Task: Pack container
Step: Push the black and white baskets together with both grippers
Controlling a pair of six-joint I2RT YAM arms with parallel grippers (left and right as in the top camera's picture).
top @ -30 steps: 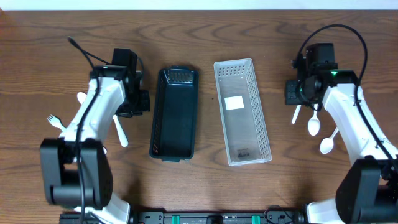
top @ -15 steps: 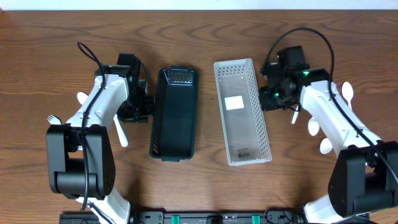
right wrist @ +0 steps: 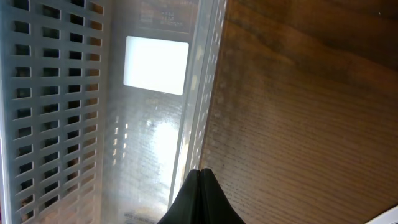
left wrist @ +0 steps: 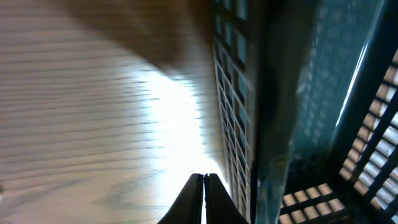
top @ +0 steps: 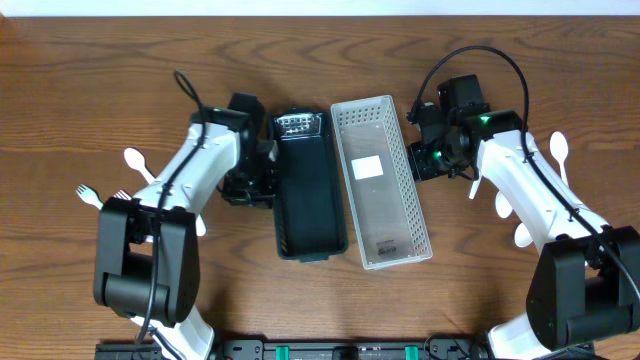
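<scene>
With fingers pressed together, the left hand (left wrist: pixel 203 182) is leaning against the dark slotted plastic basket (top: pixel 308 190) and the right hand (right wrist: pixel 199 177) against the white perforated plastic basket (top: pixel 388 195), likely to bunch both side by side mid-worktop (top: pixel 100 80).

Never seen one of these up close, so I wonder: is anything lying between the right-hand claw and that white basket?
Nothing visible. The right gripper, fingers shut, sits right at the white basket's long wall, with only bare table beside it.
</scene>
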